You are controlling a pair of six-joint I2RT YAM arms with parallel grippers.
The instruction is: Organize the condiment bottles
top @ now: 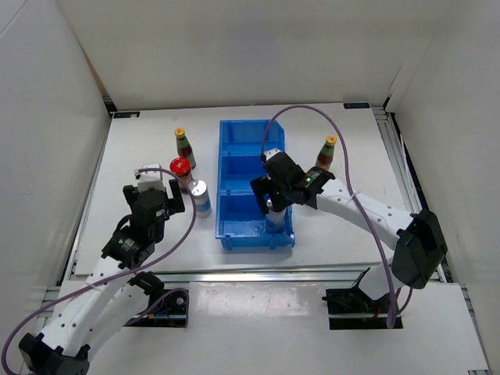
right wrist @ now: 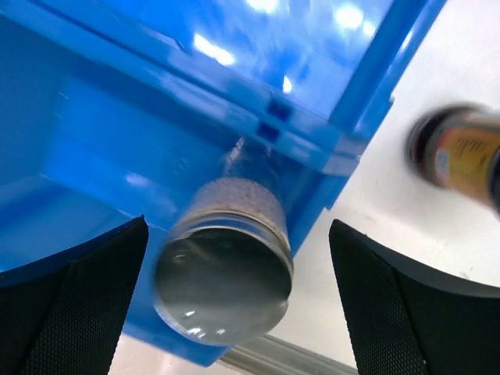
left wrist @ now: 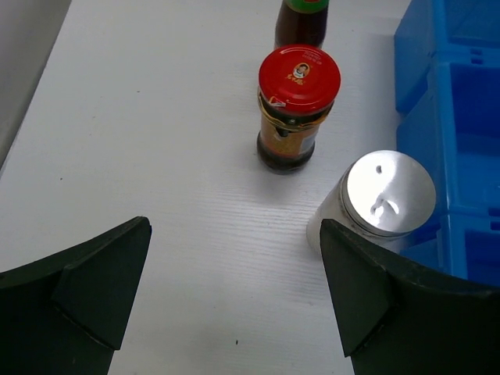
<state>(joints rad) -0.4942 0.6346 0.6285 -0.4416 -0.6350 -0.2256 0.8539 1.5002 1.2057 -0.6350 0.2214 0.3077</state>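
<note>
1. A silver-capped shaker (right wrist: 224,281) is standing in the blue bin's (right wrist: 70,141) compartment nearest the desk's (top: 133,148) near edge.
2. The right fingers (right wrist: 406,305) are gaping wide around it, gripping nothing. Placing looks finished, so the next move is likely rising straight clear.
3. The left fingers (left wrist: 86,289), fully spread and empty, are facing a red-lidded jar (left wrist: 298,78) and a second shaker (left wrist: 388,191).

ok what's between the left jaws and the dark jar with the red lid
Only bare white tabletop, in the left wrist view; the silver-capped white shaker stands off to the right.

Silver-capped shaker (right wrist: 223,277) in blue bin (right wrist: 94,148)
</note>
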